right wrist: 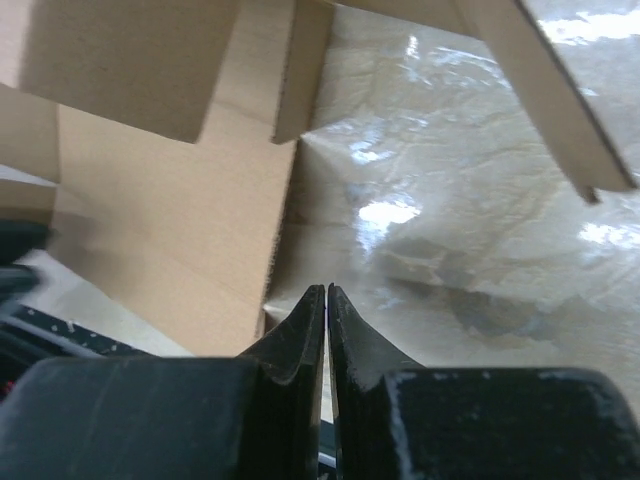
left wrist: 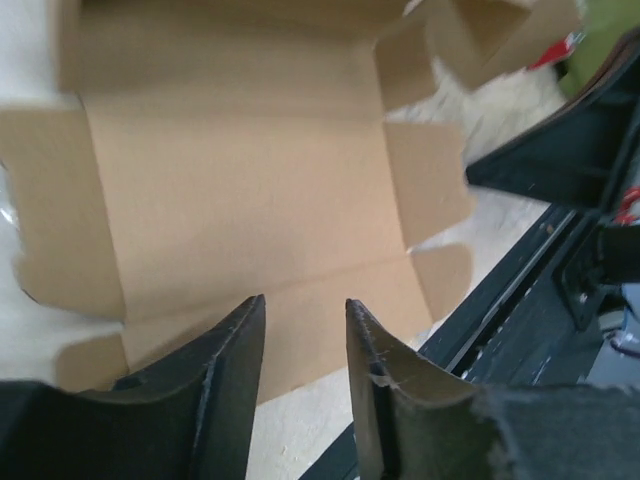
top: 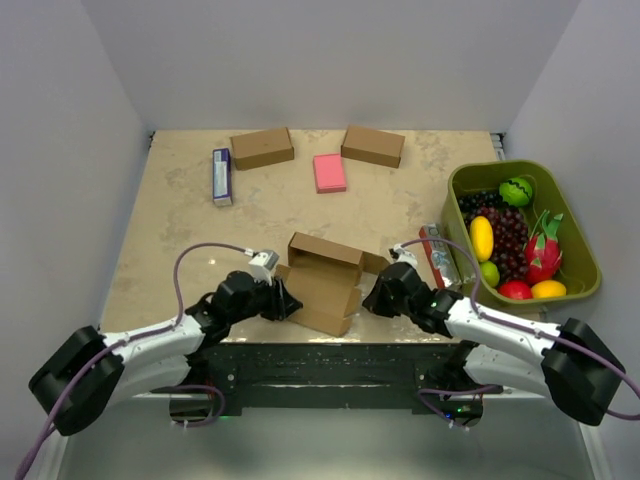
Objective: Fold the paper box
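Observation:
The paper box (top: 325,285) lies partly folded at the near middle of the table, its back wall and side flaps raised. In the left wrist view its brown floor panel (left wrist: 240,190) fills the frame, flaps standing out to both sides. My left gripper (top: 285,300) sits at the box's left near corner, and its jaws (left wrist: 305,303) stand open over the near flap with nothing between them. My right gripper (top: 375,295) is just off the box's right side. It (right wrist: 326,290) is shut on nothing, beside the edge of a cardboard panel (right wrist: 170,220).
Two ready-made brown boxes (top: 262,147) (top: 372,145) and a pink pad (top: 329,172) lie at the back. A blue-and-white carton (top: 222,176) is at the back left. A green basket (top: 500,168) of fruit stands on the right, a red-and-white packet (top: 437,255) beside it.

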Robot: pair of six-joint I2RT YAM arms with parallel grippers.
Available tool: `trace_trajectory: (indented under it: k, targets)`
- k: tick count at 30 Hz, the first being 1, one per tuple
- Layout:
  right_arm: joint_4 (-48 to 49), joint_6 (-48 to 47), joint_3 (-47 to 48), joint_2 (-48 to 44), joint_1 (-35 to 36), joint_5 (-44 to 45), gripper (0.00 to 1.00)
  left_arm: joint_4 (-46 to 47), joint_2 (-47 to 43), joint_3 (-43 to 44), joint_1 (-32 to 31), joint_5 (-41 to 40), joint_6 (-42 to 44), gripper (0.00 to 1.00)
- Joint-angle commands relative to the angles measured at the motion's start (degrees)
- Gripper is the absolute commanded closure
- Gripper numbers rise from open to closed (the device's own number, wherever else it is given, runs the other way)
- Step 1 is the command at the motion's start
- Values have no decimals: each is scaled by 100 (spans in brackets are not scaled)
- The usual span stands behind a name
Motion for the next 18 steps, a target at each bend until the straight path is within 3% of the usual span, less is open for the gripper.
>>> trace_trajectory:
  k: [1, 7, 18]
  targets:
    - [717, 142, 19, 134, 17, -271, 93, 1403, 489, -313, -334, -441, -388, 64]
    - [1112, 116, 72, 370, 26, -368, 93, 1816, 876, -656, -651, -644, -590, 74]
    - [1727, -121, 327, 1057, 70, -465, 94, 2414, 1474, -955, -1161, -881, -1030, 76]
